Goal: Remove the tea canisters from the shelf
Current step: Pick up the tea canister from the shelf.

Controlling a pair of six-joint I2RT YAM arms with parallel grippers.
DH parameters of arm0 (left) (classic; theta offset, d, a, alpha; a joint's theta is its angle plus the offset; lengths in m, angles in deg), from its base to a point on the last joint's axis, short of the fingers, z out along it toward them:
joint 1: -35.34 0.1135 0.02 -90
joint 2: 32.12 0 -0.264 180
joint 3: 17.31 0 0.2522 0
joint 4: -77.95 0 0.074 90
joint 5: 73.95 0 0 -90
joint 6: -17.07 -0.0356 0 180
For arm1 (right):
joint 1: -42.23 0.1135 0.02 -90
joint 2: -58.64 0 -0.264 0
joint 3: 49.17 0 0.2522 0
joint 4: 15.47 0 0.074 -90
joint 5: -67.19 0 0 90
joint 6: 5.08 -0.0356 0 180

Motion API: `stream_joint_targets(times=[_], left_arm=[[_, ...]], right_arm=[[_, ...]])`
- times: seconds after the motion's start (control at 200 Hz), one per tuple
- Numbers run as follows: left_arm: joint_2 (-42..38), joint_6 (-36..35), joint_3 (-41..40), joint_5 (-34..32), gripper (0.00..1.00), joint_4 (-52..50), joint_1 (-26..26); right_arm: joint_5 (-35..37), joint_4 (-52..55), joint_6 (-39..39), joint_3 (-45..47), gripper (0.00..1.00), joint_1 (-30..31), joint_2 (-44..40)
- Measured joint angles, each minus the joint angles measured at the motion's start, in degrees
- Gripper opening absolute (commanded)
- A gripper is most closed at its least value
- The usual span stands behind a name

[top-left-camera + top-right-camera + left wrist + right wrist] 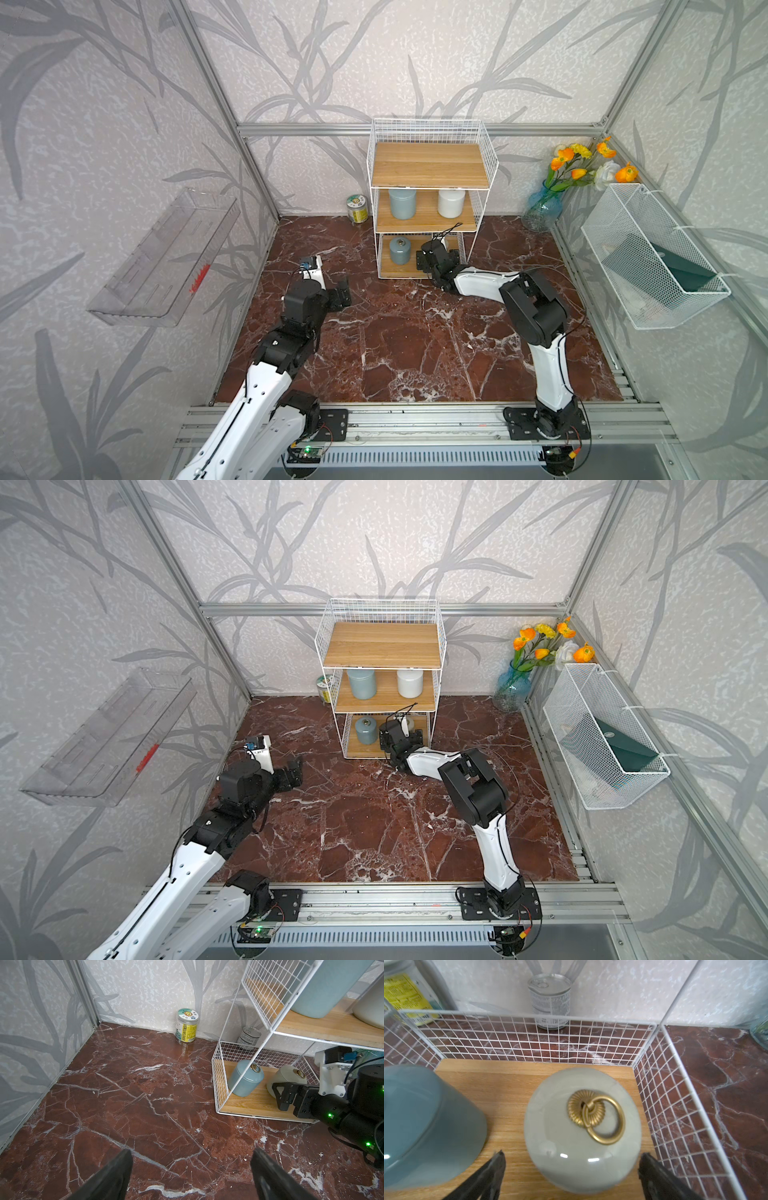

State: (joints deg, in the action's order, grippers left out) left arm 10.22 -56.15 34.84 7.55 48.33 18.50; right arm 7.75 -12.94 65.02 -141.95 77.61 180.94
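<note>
Progress: nothing is off yet; all four canisters stand on the white wire-frame shelf with wooden boards [428, 166], so the whole job is left.
Middle board: upper blue-grey matte canister [402, 203] and white matte canister [451, 203], standing apart and upright.
Bottom board: lower blue-grey matte canister [400, 250] with a brass ring pull, and beside it the beige round-lidded canister [581, 1132].
Top board: I see nothing on it.
Right gripper [573, 1157]: reached into the bottom level, jaws spread wide to either side of the beige canister, not clamped on it.
Left gripper [191, 1152]: jaws apart, holding nothing, over the red marble tabletop [395, 340], well clear of the shelf.
Likely step: I'd judge the beige canister is the first to come out.
White mesh wall basket [623, 249]: holds a dark green flat box.
Clear plastic wall tray [166, 257]: only a red mark shows.
Blue glass vase [540, 212]: orange, yellow and white flowers.
Beside the shelf: green-and-yellow printed tin [357, 209]; behind the shelf, a silver can [549, 999].
</note>
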Motion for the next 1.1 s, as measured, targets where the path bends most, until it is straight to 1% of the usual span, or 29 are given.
stream_joint_targets(times=[0.235, 0.365, 0.5, 0.8, 1.1], left_arm=[[-0.22, 0.0, -0.09, -0.17, 0.9, 0.02, 0.0], [-0.28, 0.0, -0.44, -0.33, 0.9, 0.0, 0.0], [-0.37, 0.0, -0.76, -0.44, 0.9, 0.04, 0.0], [-1.03, 0.0, -1.16, -0.48, 0.9, 0.04, -0.04], [-1.05, 0.0, -1.4, -0.46, 0.9, 0.24, -0.04]], right_arm=[[-0.72, 5.07, -1.97, -3.58, 0.99, -0.68, 1.14], [-0.55, 9.11, -2.38, -8.31, 0.99, -1.11, 2.91], [-0.68, 12.63, -2.14, -11.02, 0.99, -1.16, 4.9], [0.0, 15.15, -2.34, -12.63, 1.0, -2.62, 6.56], [-0.26, 16.74, -2.82, -14.05, 0.9, -2.64, 7.37]])
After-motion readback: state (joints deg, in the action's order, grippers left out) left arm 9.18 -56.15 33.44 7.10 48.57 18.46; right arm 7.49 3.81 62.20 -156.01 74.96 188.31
